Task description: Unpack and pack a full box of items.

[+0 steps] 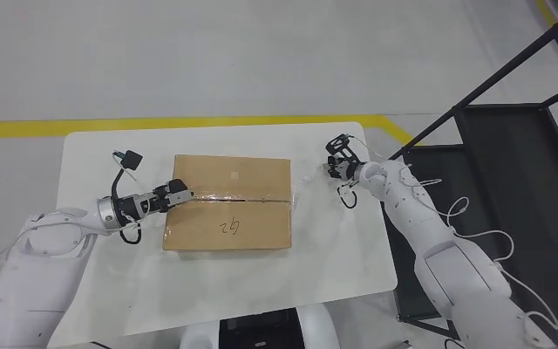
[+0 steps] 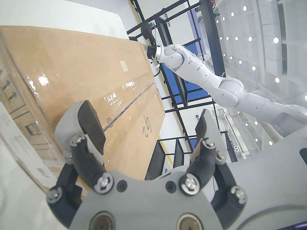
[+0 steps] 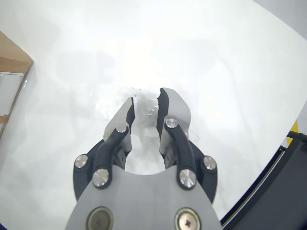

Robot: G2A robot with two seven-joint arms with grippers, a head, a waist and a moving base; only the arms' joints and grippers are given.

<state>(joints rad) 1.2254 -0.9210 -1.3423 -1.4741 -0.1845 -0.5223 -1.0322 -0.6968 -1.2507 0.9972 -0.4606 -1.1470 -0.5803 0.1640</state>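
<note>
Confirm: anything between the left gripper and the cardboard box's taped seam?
Nothing visible. The left gripper, open, sits at the end of the cardboard box, in line with the centre seam, with no object between. The seam itself is covered by glossy clear tape, and the flaps are shut.

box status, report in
Left tool open at the end of the box, by the taped seam. Right tool closing on clear film past the other end. Box closed, nothing on its top.
</note>
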